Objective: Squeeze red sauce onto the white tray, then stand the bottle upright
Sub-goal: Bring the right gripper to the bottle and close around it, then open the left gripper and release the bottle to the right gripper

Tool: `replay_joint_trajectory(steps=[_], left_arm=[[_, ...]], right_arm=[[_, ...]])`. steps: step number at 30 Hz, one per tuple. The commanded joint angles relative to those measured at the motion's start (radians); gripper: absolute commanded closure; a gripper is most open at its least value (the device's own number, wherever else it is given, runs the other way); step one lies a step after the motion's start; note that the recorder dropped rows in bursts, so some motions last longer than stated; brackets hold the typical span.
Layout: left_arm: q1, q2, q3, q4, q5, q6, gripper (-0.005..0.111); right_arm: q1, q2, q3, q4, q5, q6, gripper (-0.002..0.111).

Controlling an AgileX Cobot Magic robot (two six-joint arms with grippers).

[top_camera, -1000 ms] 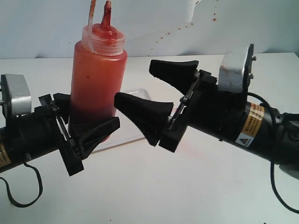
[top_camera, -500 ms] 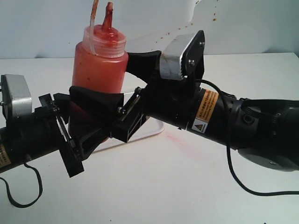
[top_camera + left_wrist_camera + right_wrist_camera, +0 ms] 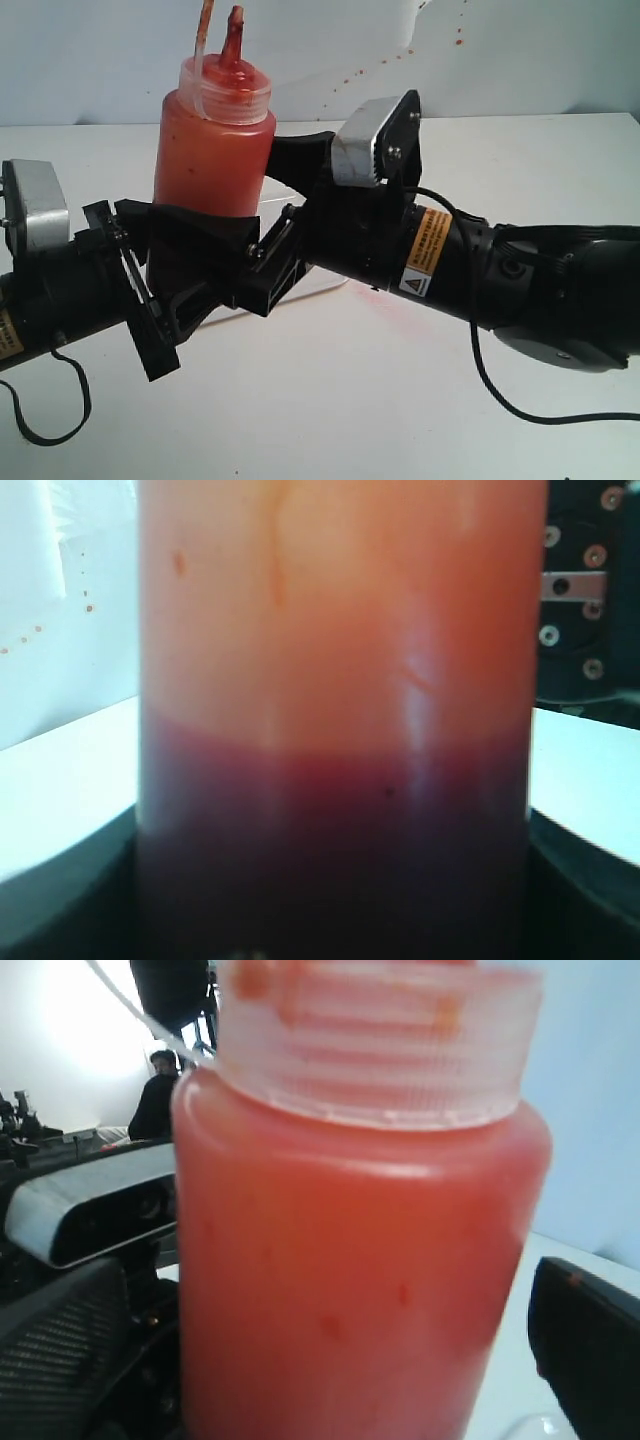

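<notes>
At front left, left gripper [image 3: 185, 285] clamped low on the bottle [image 3: 212, 150], which stands upright; right gripper [image 3: 230, 190] jaws apart, flanking its mid-body; white tray [image 3: 326, 283] just behind. Risk: one-sided right closure skews bottle in low grip; sauce misses tray.

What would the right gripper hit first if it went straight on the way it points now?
The bottle. The open jaws of the right gripper straddle its body, so the palm would likely meet the bottle's side, above where the left gripper holds it.
</notes>
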Motion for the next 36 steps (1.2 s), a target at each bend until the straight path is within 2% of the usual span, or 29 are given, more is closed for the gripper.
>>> replay_joint_trajectory(steps=[1,5,7,10,12,18,25,36], left_arm=[[-0.005,-0.003,-0.007,-0.010,-0.055,0.009,0.107],[-0.005,-0.003,-0.007,-0.005,-0.055,0.009,0.107],[-0.005,-0.003,-0.007,-0.005,-0.055,0.009,0.107],[-0.005,-0.003,-0.007,-0.004,-0.055,0.009,0.107],[-0.005,-0.003,-0.007,-0.004,-0.055,0.009,0.107],[-0.005,-0.003,-0.007,0.000,-0.055,0.009,0.107],[-0.005,-0.003,-0.007,0.003,-0.055,0.007,0.107],[-0.005,-0.003,-0.007,0.003,-0.055,0.004,0.102]], right_arm=[[0.003,0.001,-0.007,0.024,-0.038,0.001,0.004],[0.021,0.001,-0.007,0.038,-0.041,0.017,0.008],[0.048,0.001,-0.007,0.085,-0.037,0.017,0.014],[0.091,0.001,-0.007,0.147,-0.027,-0.005,0.029],[0.109,0.001,-0.007,0.161,-0.027,-0.032,0.043],[0.113,0.001,-0.007,0.173,0.008,-0.036,0.082],[0.113,0.001,-0.007,0.202,0.056,-0.130,0.108],[0.113,0.001,-0.007,0.234,0.061,-0.269,0.108]])
